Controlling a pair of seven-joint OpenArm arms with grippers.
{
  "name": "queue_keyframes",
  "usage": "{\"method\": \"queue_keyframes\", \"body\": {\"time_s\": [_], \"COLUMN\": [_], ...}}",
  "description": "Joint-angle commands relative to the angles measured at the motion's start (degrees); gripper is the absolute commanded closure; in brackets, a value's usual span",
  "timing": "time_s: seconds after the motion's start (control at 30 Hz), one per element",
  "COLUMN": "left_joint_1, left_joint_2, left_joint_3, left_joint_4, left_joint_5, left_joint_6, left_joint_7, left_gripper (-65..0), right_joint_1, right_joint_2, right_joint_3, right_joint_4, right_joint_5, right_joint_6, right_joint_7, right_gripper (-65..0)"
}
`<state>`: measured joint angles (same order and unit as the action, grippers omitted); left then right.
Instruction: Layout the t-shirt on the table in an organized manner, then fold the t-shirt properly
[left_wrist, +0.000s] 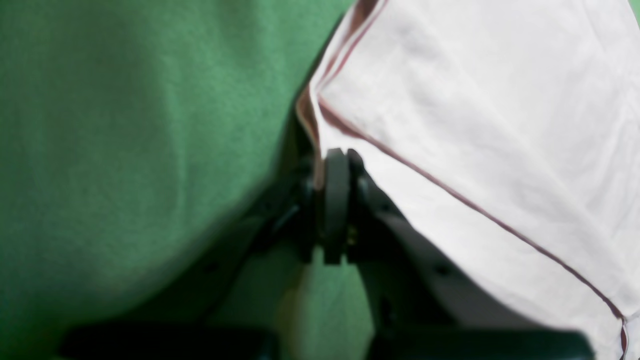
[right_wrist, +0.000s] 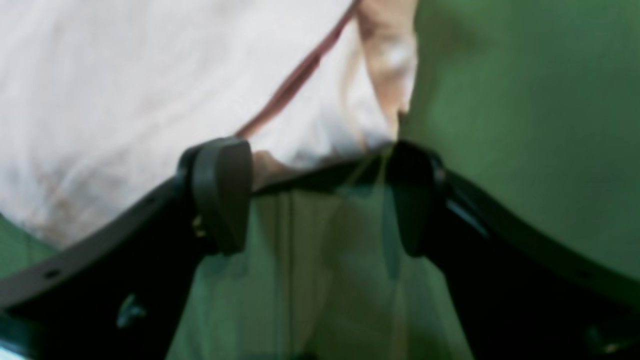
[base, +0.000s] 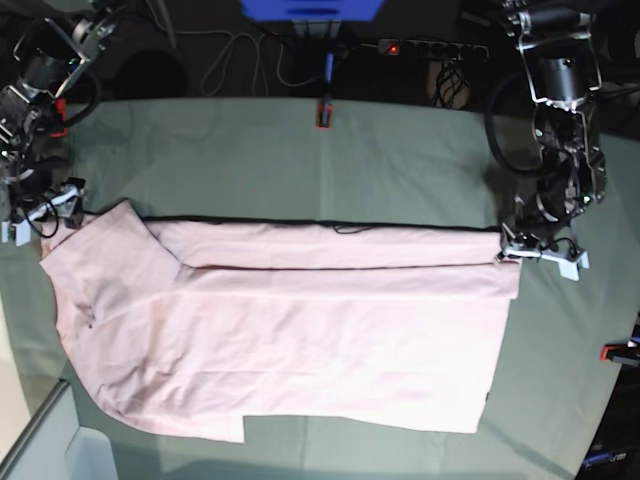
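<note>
The pale pink t-shirt (base: 300, 340) lies spread lengthwise across the table (base: 400, 160), its far long edge folded over. My left gripper (base: 508, 248) sits at the shirt's far right corner. In the left wrist view this gripper (left_wrist: 336, 155) is shut on the hemmed corner of the t-shirt (left_wrist: 475, 100), just above the green cloth (left_wrist: 125, 150). My right gripper (base: 65, 215) is at the shirt's far left corner. In the right wrist view it (right_wrist: 317, 165) stands open, and a corner of the t-shirt (right_wrist: 125, 100) reaches in between its fingertips.
Red-and-black clamps sit on the far table edge (base: 324, 112) and at the right edge (base: 620, 352). A power strip (base: 430, 47) and cables lie behind the table. A grey bin (base: 40, 450) stands at the near left corner.
</note>
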<state>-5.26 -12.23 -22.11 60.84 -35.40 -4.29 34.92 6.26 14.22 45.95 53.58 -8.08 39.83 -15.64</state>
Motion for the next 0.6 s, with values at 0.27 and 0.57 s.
{"method": "queue_keyframes", "body": {"time_s": [0.27,0.57], "left_joint_1": [-0.6,-0.6], "left_joint_2": [-1.0,-1.0], "left_joint_3": [-0.5,-0.5], "left_joint_4": [0.8,1.4], "left_joint_5": [-0.3,-0.3], "left_joint_6": [-0.1,-0.1], "left_joint_7": [-0.9,-0.4], "left_gripper": [-0.2,-0.2], "right_joint_1": [2.5,2.3], "right_joint_2": [3.3,3.4], "right_joint_3": [0.2,0.2], "right_joint_4": [-3.7,-2.7], "right_joint_5": [0.7,0.7], "right_joint_6": [0.2,0.2], "right_joint_7": [1.9,1.3], "right_gripper": [-23.4,0.0]}}
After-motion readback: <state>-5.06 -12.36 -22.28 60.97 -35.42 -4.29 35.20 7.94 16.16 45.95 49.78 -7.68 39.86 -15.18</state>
